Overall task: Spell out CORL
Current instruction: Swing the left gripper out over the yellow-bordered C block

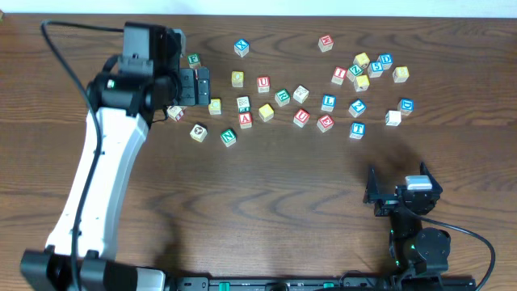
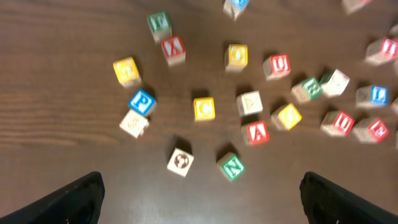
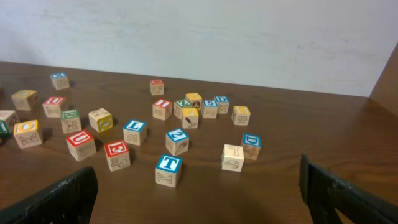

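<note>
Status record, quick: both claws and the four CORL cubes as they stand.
yellow wooden C cube: loose
yellow wooden O cube: loose
green-lettered wooden R cube: loose
blue-lettered wooden L cube: loose, rightmost of the four
left claw: open, empty, nearest C
right claw: open, empty, away from all four
spelling: not started, letters unaligned

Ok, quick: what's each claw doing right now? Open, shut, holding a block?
Left claw: open wide, holding nothing.
Right claw: open wide, holding nothing.
</note>
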`<action>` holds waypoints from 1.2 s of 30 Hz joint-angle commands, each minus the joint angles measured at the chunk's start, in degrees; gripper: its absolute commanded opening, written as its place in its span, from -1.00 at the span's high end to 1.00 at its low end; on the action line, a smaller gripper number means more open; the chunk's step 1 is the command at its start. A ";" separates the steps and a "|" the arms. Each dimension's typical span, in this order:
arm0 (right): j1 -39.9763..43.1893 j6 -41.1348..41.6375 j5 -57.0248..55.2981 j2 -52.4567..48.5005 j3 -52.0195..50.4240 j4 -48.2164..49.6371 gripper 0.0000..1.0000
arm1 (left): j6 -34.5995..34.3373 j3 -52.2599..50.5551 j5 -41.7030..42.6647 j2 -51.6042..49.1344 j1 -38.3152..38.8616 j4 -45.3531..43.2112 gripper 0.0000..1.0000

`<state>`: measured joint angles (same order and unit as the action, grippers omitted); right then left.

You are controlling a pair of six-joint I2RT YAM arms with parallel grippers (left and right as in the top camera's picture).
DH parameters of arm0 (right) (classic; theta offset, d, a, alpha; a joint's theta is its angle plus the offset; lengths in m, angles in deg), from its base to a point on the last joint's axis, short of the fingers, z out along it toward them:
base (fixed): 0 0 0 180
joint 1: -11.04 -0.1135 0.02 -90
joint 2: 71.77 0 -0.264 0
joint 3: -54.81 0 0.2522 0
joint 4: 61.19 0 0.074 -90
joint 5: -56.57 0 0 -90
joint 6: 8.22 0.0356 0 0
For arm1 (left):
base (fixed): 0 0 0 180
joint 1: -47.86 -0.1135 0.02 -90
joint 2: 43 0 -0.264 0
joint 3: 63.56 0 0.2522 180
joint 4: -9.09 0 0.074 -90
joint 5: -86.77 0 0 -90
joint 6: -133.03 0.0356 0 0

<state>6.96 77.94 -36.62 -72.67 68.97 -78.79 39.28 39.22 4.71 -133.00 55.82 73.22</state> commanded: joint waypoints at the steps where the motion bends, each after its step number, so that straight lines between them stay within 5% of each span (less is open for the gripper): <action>1: 0.33 -0.09 0.15 0.22 -0.09 -0.24 -0.99 | 1.81 2.56 0.63 -1.70 -0.24 2.78 -0.98; 14: 0.33 -0.09 0.15 0.22 -0.09 -0.24 -0.99 | 1.38 2.29 0.17 -2.56 0.35 2.82 -0.98; 36: 0.35 -0.09 0.17 0.22 -0.09 -0.24 -0.99 | -1.27 2.51 -2.32 -22.03 4.24 -4.44 -0.98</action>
<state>6.96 77.94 -36.62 -72.67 68.97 -78.81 38.54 40.75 3.25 -153.41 59.65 70.14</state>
